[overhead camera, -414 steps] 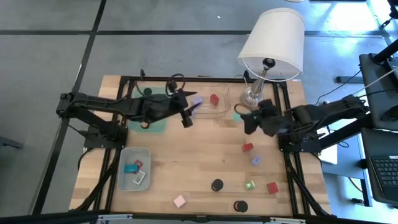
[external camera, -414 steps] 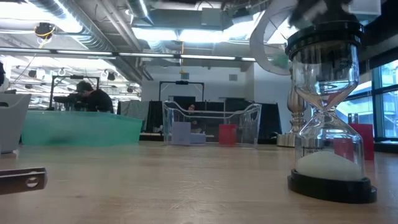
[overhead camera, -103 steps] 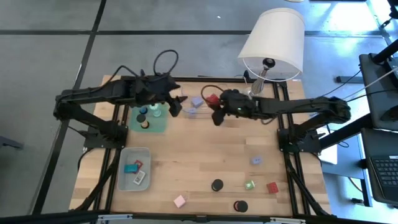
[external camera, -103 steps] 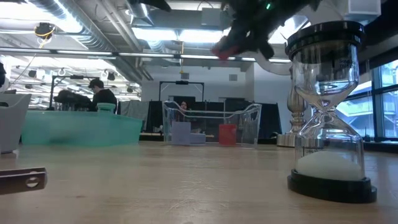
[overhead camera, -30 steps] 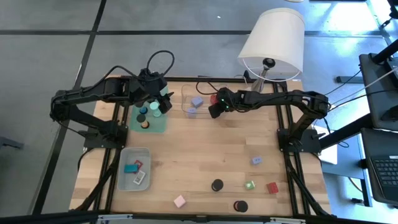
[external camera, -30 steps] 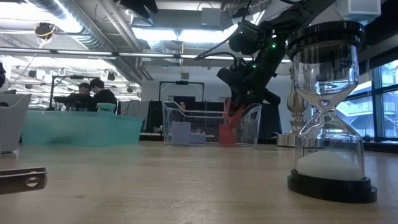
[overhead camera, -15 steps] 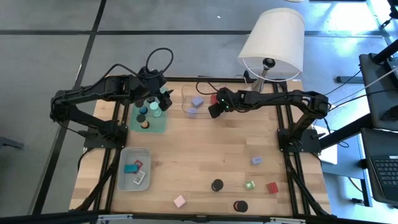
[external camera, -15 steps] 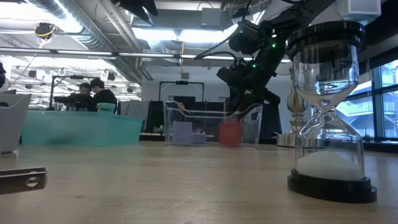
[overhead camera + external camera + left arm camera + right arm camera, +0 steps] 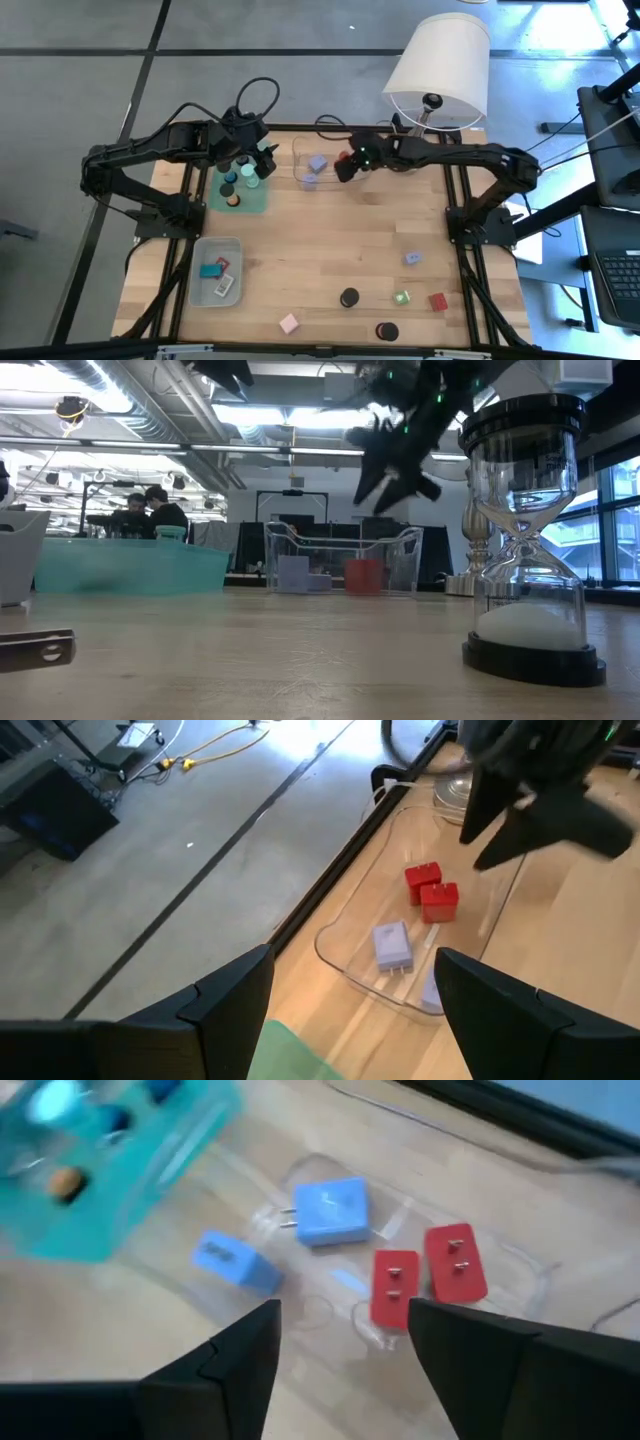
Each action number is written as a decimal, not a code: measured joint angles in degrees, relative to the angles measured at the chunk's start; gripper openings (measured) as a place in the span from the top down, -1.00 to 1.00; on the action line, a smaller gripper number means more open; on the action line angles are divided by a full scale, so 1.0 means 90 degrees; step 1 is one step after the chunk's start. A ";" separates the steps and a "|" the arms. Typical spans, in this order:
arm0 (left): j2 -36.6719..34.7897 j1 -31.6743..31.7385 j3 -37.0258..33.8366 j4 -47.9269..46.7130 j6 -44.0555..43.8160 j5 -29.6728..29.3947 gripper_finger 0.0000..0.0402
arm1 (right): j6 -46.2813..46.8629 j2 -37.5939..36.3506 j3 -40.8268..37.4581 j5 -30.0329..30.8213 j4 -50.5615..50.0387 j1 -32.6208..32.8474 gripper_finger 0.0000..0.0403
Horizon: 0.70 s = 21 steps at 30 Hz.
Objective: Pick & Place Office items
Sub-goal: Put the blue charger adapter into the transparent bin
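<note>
My right gripper (image 9: pixel 345 1342) hangs open above the clear tray (image 9: pixel 322 165), touching nothing; the low view shows the right gripper (image 9: pixel 392 478) well above the tray. In the tray lie two red blocks (image 9: pixel 393 1288) (image 9: pixel 455 1265) and two lilac blocks (image 9: pixel 332 1210) (image 9: pixel 232 1262). My left gripper (image 9: pixel 265 160) is open and empty, held high by the green tray (image 9: pixel 240 188) that holds black caps. Loose items lie near the table's front: a lilac block (image 9: pixel 411 258), a black cap (image 9: pixel 349 297), a green block (image 9: pixel 401 298), a red block (image 9: pixel 438 301), another cap (image 9: pixel 387 331) and a pink block (image 9: pixel 290 323).
A grey tray (image 9: pixel 216 270) at the front left holds a teal piece, a red piece and a flat rectangle. A white-shaded lamp (image 9: pixel 437 70) stands at the far right, close behind my right arm. An hourglass (image 9: pixel 525 530) stands close to the low camera.
My right gripper has opened and let go of a red block, which now rests in the clear tray beside the other red one. The gripper has then risen straight up, clear of the tray's walls. My left arm has moved sideways.
</note>
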 joint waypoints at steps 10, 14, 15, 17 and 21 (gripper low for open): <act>0.0000 -0.0012 0.0000 -0.0002 -0.0494 0.0434 -0.36 | -0.2047 -0.0978 0.0585 -0.1470 -0.2759 0.0951 -0.04; 0.0057 -0.0015 0.0000 -0.0001 -0.0830 0.0690 -0.36 | -0.2233 -0.1221 0.0343 -0.1487 -0.3615 0.1456 -0.03; 0.0081 -0.0013 -0.0001 -0.0002 -0.0952 0.0722 -0.36 | -0.2238 -0.1263 0.0270 -0.1555 -0.3713 0.1594 -0.03; 0.0137 -0.0015 0.0000 0.0000 -0.1138 0.0724 -0.36 | -0.2258 -0.1312 0.0122 -0.1803 -0.3838 0.1856 -0.03; 0.0304 -0.0015 -0.0001 0.0000 -0.1412 0.0728 -0.36 | -0.2294 -0.1303 -0.0138 -0.2033 -0.3817 0.2426 -0.09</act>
